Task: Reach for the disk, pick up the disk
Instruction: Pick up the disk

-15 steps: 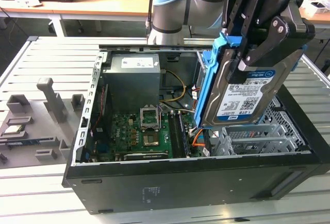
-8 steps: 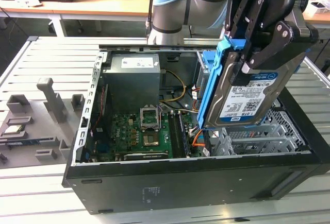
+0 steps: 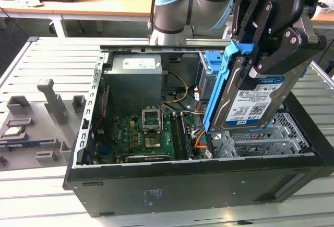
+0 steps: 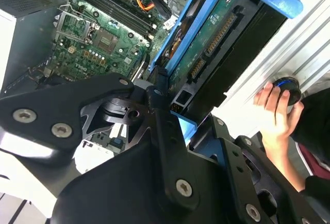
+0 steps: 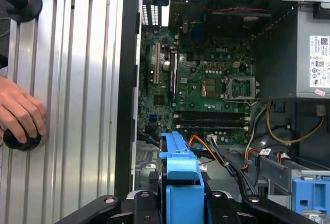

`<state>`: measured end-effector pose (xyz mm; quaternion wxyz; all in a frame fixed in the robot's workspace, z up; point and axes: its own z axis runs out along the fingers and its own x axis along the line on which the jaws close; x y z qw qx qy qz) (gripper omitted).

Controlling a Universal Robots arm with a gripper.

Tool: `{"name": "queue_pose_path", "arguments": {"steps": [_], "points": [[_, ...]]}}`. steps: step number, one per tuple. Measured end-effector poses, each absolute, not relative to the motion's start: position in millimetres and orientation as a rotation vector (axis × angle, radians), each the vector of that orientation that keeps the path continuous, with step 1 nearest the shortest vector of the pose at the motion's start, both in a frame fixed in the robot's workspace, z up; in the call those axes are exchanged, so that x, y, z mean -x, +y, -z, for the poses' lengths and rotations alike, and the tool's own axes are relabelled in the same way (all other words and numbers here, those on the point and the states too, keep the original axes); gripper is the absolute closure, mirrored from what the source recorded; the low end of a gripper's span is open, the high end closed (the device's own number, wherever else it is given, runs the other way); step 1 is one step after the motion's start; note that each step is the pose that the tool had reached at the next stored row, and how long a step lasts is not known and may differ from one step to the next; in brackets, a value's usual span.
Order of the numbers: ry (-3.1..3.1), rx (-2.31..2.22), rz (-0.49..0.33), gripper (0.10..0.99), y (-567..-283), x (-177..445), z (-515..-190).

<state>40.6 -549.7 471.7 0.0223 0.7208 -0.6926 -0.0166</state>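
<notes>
gripper [image 3: 261, 68] clamped tight on the disk [image 3: 248, 99], held tilted above the open pc case [image 3: 209, 185], over its drive bay; a hand [image 5: 20, 116] on the table [image 5: 77, 105] beside the case.

Bright even light, soft shadows, sharp

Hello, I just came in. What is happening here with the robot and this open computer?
The robot arm's gripper is closed on the disk, a silver hard drive with blue side rails, and holds it tilted above the open computer case. The drive is out of its bay and touches nothing else. Inside the case the motherboard lies exposed. In both wrist views a person's hand rests on a round black knob on the ribbed table beside the case.
</notes>
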Motion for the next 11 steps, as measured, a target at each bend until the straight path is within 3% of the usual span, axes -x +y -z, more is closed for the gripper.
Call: {"name": "queue_pose_path", "arguments": {"steps": [11], "points": [[-2.145, -2.232, 0.052, 0.722, -549.7, -48.4, -463.6]]}}
